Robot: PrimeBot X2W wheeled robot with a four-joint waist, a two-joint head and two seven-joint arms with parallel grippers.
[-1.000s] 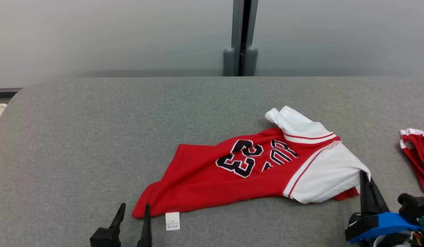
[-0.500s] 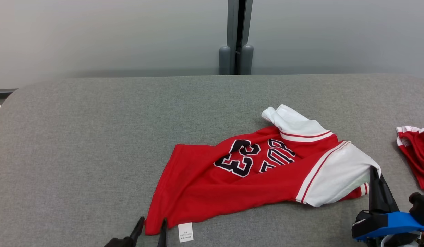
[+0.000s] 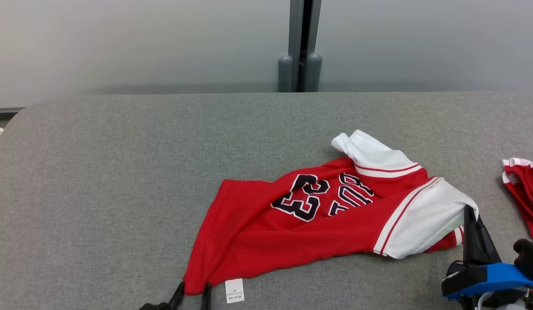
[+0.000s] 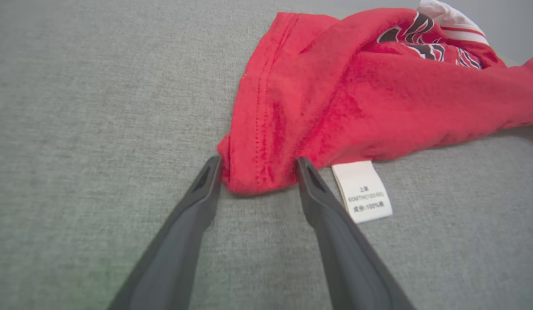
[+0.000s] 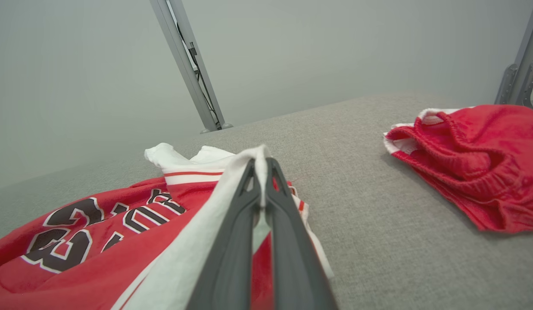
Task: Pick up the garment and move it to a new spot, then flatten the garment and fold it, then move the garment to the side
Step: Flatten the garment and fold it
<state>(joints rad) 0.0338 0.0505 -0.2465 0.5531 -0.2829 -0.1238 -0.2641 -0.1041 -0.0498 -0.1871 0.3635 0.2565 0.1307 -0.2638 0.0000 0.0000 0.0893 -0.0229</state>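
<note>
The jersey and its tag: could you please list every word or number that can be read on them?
"23": black numerals on the red jersey.
Lettering beside them: cut by a fold, not readable whole.
"100%": bottom line of the white tag; its other lines are too small.

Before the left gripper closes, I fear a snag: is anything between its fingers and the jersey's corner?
Nothing visible. The open left gripper straddles the jersey corner; the care label lies outside one finger.

A grey fabric surface [image 3: 120, 172] bears a red-and-white jersey [image 3: 292, 232] and, well apart, red shorts [image 3: 525, 191]
</note>
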